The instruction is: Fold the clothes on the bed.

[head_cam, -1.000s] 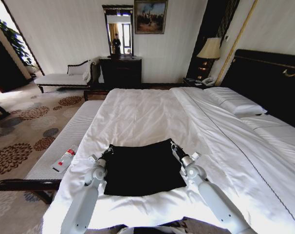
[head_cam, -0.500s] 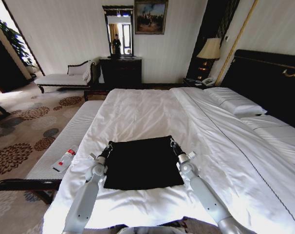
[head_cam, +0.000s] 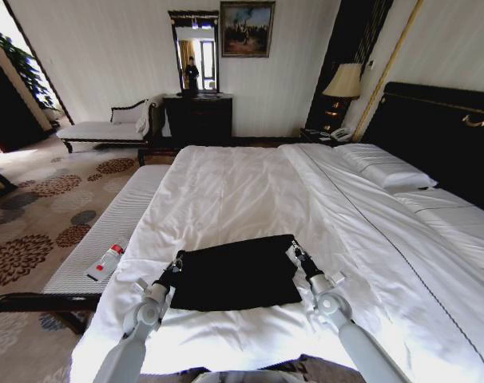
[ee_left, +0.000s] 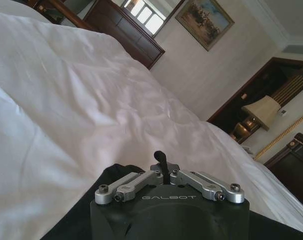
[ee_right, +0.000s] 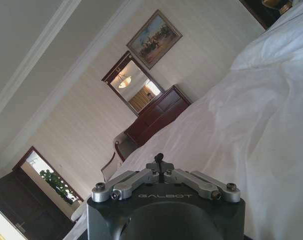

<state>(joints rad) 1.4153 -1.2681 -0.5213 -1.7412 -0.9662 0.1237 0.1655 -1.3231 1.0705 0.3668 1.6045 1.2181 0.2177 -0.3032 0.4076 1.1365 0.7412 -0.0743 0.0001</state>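
T-shirt (head_cam: 234,275): black, soft fabric, plain face up, folded to a rough rectangle wider than deep; far edge lifted slightly at both corners, near edge flat on the sheet. Lies at the foot end of the bed (head_cam: 250,191), centred between the two arms. Left gripper (head_cam: 177,259): at the shirt's far left corner, jaws clenched on the T-shirt; in the left wrist view the gripper (ee_left: 161,161) shows its jaws drawn together to a single dark tip above black cloth. Right gripper (head_cam: 293,246): at the far right corner, jaws likewise clenched on the T-shirt; tip closed in the right wrist view (ee_right: 159,159). Bed: white sheets, lightly creased, pillows (head_cam: 386,167) against a dark headboard (head_cam: 442,128).
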